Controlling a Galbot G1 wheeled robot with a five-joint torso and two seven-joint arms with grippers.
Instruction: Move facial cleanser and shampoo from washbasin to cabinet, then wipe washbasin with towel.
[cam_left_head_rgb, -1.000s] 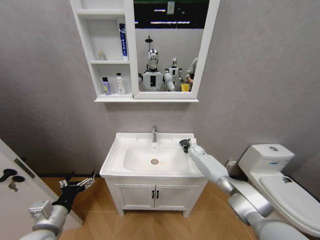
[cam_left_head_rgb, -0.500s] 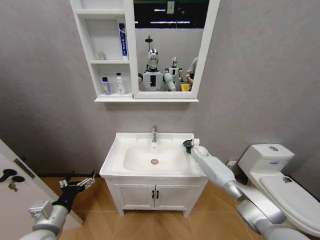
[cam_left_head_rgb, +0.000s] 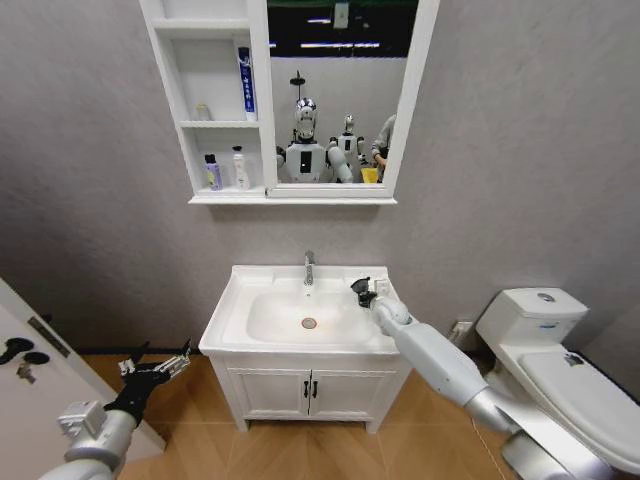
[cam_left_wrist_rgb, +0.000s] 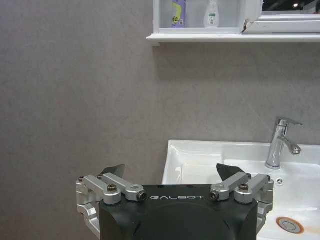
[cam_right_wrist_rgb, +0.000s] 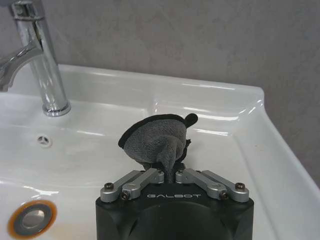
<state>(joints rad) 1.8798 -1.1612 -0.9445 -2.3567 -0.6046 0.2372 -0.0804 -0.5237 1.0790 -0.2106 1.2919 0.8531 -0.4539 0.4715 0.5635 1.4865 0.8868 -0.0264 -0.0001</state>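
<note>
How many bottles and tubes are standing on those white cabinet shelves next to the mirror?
4. A purple bottle and a white bottle stand side by side on the lowest shelf. Above them sit a small pale jar and a tall blue tube. The top shelf is cut off, so more may be hidden.

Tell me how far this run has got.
Done: two bottles stand on the cabinet's lower shelf, none on the washbasin. In hand: the right hand grips the towel above the back right rim, near the tap, just picked up. The left hand hangs open beside the vanity. Left: wiping the whole washbasin.
</note>
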